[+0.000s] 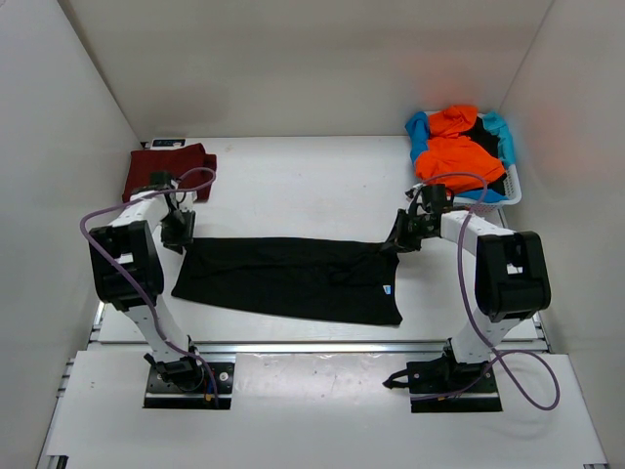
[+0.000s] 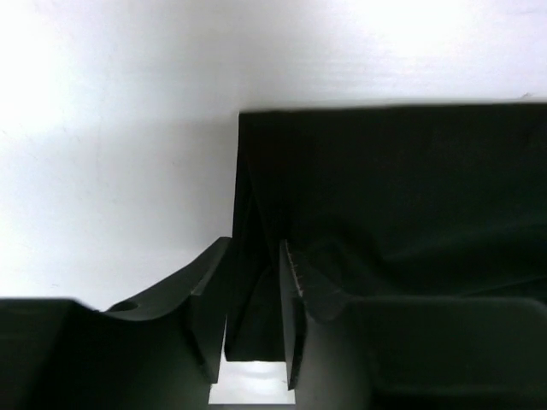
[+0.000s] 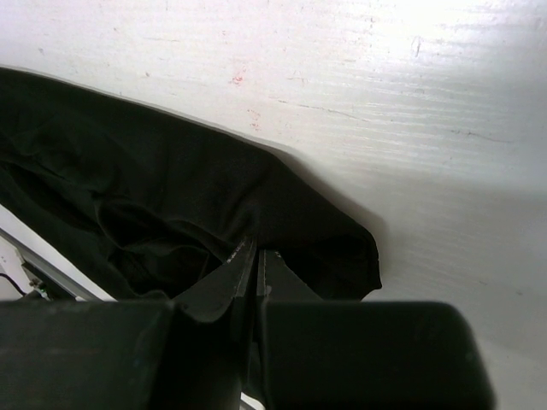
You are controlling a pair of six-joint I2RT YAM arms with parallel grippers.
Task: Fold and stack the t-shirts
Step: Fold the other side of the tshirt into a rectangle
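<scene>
left fingers (image 2: 209, 299) stand parted, with a corner of the long, flat black cloth t-shirt (image 1: 293, 278) between them; i cannot tell whether they touch it. right fingers (image 3: 286, 286) are pressed together, pinching its other end, the pinch itself lost in dark folds. bare white table (image 1: 293, 186) lies beyond both fingertips.
</scene>
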